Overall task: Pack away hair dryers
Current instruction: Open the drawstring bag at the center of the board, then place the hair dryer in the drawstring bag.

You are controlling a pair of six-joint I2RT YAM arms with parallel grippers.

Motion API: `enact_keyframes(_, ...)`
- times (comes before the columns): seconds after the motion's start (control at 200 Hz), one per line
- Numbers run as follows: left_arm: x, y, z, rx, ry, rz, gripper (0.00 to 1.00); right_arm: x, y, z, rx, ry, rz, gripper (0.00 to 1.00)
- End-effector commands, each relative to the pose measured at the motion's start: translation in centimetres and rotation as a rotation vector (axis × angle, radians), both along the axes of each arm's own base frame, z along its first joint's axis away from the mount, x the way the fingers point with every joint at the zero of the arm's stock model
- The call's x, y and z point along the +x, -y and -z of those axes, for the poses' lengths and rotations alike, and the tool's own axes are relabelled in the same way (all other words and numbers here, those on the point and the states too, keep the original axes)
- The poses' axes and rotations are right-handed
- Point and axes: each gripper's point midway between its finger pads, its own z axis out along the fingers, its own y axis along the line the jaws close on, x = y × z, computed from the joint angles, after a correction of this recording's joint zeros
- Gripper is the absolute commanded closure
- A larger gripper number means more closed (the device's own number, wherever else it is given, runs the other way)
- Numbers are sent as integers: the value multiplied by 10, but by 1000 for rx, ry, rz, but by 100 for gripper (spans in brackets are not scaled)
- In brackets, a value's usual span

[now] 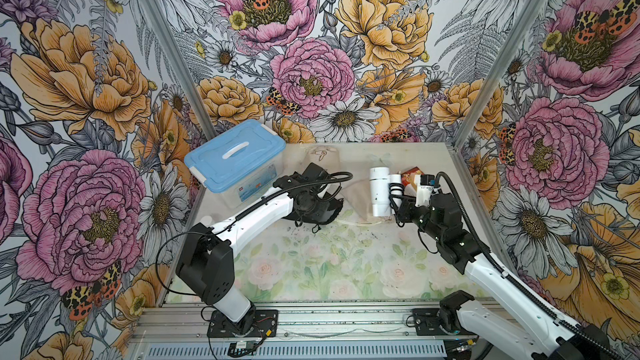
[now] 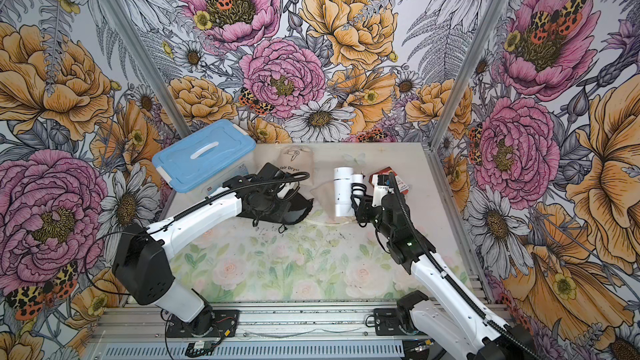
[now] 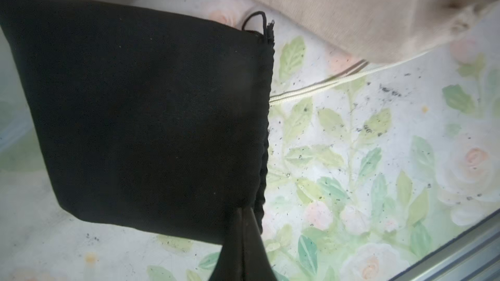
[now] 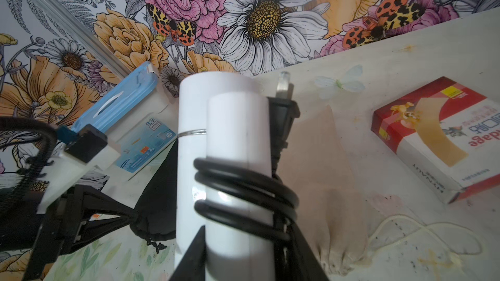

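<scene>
White hair dryer (image 1: 378, 188) is just right of centre in both top views, its cord-wrapped handle clamped in the right gripper (image 1: 397, 200). Left of centre, the left gripper (image 3: 242, 228) is pinched tight on the edge of the black pouch (image 3: 148, 117), beside a beige pouch (image 3: 351, 9).

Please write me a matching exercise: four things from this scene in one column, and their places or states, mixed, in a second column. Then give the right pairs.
1. white hair dryer
2. black pouch
3. blue-lidded box
4. red and white carton

A. pinched at its edge by the left gripper
B. lying flat at the far right of the table, untouched
C. shut, at the table's far left corner
D. held by its cord-wound handle in the right gripper

Pairs: 1-D, 2-A, 3-C, 4-B
</scene>
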Motion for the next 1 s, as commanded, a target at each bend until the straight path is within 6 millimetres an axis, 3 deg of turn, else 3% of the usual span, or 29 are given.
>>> enact_keyframes(0.0, 18, 8, -26, -133, 111, -93, 100, -5, -20, -11, 34, 38, -69, 89)
enact_keyframes(0.21, 25, -9, -24, -166, 138, -198, 100, -15, -52, 11, 14, -10, -140, 89)
enact_keyframes(0.47, 26, -16, -31, -209, 166, -250, 100, -26, -89, 43, -2, -71, -233, 89)
enact_keyframes(0.995, 34, -9, -48, -262, 186, -261, 100, -29, -138, 69, -37, -141, -372, 90)
